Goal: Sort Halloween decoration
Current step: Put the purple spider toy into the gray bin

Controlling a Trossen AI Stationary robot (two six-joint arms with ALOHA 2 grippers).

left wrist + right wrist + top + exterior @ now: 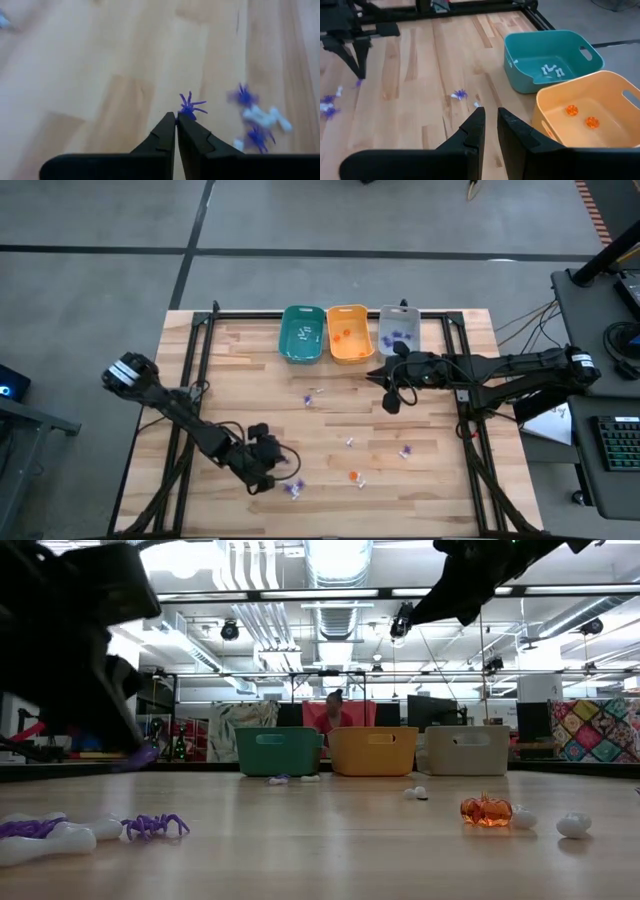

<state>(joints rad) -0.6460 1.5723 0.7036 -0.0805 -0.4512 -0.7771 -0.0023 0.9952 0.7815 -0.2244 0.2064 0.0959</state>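
My left gripper (pixel 176 119) is shut on a small purple spider (pixel 189 107) above the table's near left part (pixel 278 476). In the low view the spider (pixel 147 753) hangs well above the wood. Just beyond it, purple spiders and a white bone (pixel 260 118) lie loose on the table. More trinkets lie scattered across the middle (pixel 350 442), among them an orange pumpkin (pixel 486 810). Teal (pixel 302 333), orange (pixel 349 333) and grey (pixel 399 330) bins stand at the far edge. My right gripper (pixel 490 116) hovers before the bins, its fingers a narrow gap apart with nothing between them. My left gripper pinches the purple spider between its two fingertips (pixel 169 122). Only the spider's near side (pixel 186 114) is caught; its legs stick out beyond the tips. The fingers slant down toward the table. The spider is lifted clear of the wood.
The teal bin holds white bones (pixel 551 70), the orange bin two pumpkins (pixel 582 116), the grey bin purple pieces (pixel 397 337). A black frame rail (pixel 330 314) runs around the tabletop. Bare wood lies between the scattered trinkets and the bins.
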